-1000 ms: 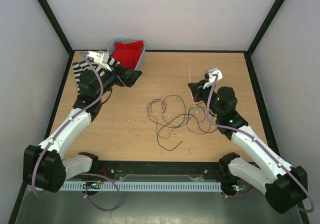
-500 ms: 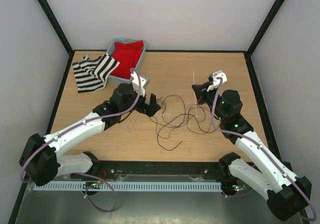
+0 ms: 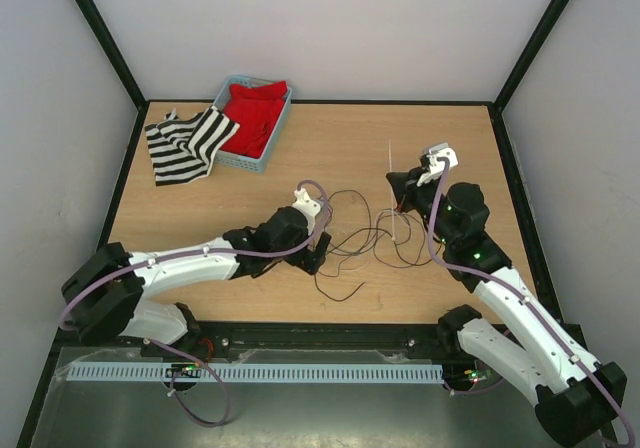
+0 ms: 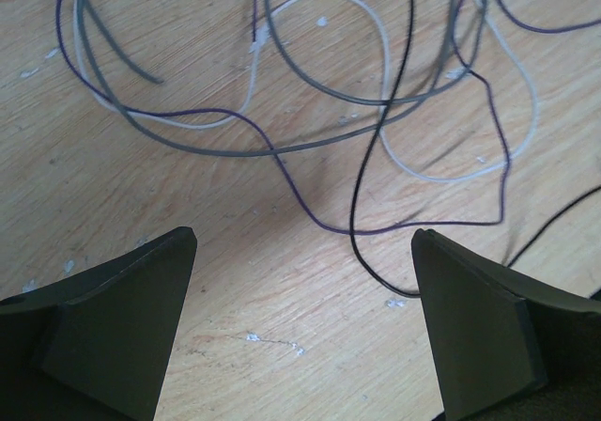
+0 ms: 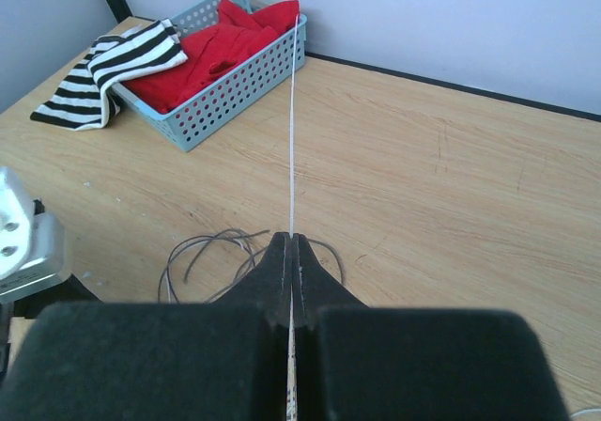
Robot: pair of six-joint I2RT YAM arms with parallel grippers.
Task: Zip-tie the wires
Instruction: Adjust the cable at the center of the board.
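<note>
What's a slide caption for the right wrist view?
Right gripper shut on the zip tie, its strip pointing toward the blue basket; wires loop on the table.

Robot lab cell — white walls w/ black frame, wood bench.

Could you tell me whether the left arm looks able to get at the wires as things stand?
Probably yes: the left gripper hangs open just above the wires, and nothing lies in between.

White zip tie, blue basket
</note>
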